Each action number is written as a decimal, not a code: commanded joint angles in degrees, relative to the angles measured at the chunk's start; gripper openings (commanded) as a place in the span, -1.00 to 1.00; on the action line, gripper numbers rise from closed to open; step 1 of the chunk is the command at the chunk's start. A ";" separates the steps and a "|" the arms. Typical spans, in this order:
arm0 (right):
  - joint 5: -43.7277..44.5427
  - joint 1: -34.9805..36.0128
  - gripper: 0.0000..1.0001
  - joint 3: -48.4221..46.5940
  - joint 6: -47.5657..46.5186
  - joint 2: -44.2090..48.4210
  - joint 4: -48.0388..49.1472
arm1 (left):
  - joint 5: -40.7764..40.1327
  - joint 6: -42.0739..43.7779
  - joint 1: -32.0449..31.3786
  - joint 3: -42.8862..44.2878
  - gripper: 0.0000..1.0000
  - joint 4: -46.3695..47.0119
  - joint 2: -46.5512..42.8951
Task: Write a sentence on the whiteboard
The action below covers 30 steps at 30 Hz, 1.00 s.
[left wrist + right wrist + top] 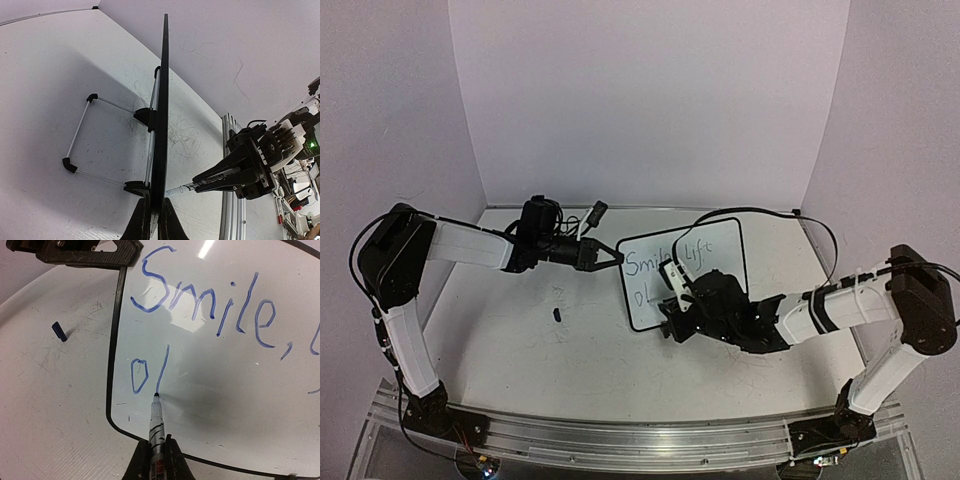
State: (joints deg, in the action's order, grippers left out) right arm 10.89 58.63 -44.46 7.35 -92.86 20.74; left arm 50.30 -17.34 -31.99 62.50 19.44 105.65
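The marker (pixel 156 422) I hold has a silver barrel with black and red print and a dark tip. A small dark blue cap (pixel 557 314) lies alone on the scuffed white tabletop (pixel 510 360), among faint grey scribbles (pixel 182 137). Plain white walls (pixel 650 100) close the back and sides; a ribbed aluminium rail (pixel 640 440) runs along the near edge. Beyond it, blurred clutter (pixel 295 195) shows.

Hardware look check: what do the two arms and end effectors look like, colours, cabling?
The left arm and right arm have white link covers between black joint housings, with thin black cables looping alongside. The left end effector and right end effector are black, with tapered fingers.
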 commanded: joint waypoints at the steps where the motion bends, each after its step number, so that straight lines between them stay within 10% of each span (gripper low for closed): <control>1: 1.68 0.11 -1.00 0.52 0.90 0.70 -1.37 | 1.44 0.03 0.00 0.91 -1.00 -0.19 -2.64; 30: -0.27 0.10 -1.00 -4.68 -0.76 -0.54 3.60 | 1.28 0.17 -0.01 0.74 -1.00 -0.27 -3.24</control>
State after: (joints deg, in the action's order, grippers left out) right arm 9.76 58.76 -46.66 7.07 -92.38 22.02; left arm 50.37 -17.34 -31.99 62.50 19.44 105.60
